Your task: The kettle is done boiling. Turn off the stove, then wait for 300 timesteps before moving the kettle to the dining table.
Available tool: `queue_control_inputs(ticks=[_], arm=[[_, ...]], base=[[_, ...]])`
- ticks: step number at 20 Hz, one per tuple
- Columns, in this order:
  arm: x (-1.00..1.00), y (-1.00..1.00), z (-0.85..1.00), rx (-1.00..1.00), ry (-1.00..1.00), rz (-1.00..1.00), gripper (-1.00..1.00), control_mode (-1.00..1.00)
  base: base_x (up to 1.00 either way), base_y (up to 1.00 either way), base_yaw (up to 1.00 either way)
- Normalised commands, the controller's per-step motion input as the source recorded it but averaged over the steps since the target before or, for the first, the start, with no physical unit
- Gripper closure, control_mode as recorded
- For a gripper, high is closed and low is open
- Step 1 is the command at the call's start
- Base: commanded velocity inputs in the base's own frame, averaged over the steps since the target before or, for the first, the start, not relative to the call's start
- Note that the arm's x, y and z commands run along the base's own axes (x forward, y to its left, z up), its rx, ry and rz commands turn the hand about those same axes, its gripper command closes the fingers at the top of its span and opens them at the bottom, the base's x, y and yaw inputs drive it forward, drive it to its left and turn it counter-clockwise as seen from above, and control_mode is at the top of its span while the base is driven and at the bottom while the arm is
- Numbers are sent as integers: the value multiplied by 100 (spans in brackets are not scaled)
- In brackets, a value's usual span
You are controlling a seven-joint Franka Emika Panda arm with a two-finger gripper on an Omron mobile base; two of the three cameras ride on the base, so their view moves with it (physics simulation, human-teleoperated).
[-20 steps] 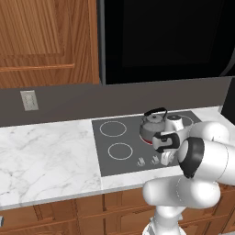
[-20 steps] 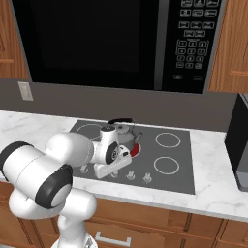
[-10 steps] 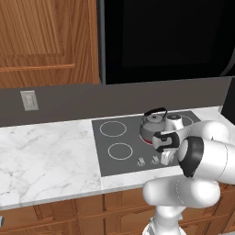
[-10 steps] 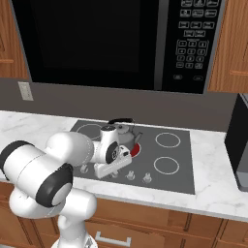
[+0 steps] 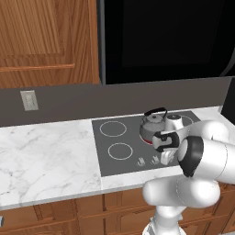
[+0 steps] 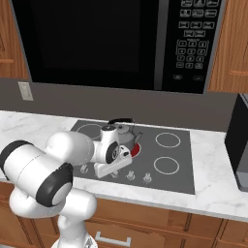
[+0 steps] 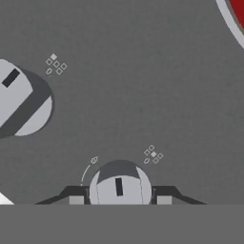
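Surface [image 5: 46,160]: marble, carrying stove; dining table not reached.
Stove [image 5: 124,133]: burner under kettle glowing red; shut-off not complete.
Kettle [image 5: 153,124]: seated on lit centre burner; wait and transfer outstanding.
Claw [image 7: 119,199]: partly closed, 2 fingertips flanking knob [image 7: 119,183], apparently gripping.

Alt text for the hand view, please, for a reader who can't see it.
The claw grips a silver stove knob, a finger on either side, on the dark cooktop. A second knob sits at left, and a red-glowing burner shows at the top right corner.
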Motion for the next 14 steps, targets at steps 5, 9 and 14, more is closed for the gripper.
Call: queue_control_inputs(ticks=[5, 9, 14], arm=[[0, 0, -7, 0, 0, -9, 100, -100], [0, -1, -9, 0, 0, -12, 100, -100], [0, -1, -11, 0, 0, -14, 100, -100]], base=[[0, 0, 0], [0, 0, 0], [0, 0, 0]])
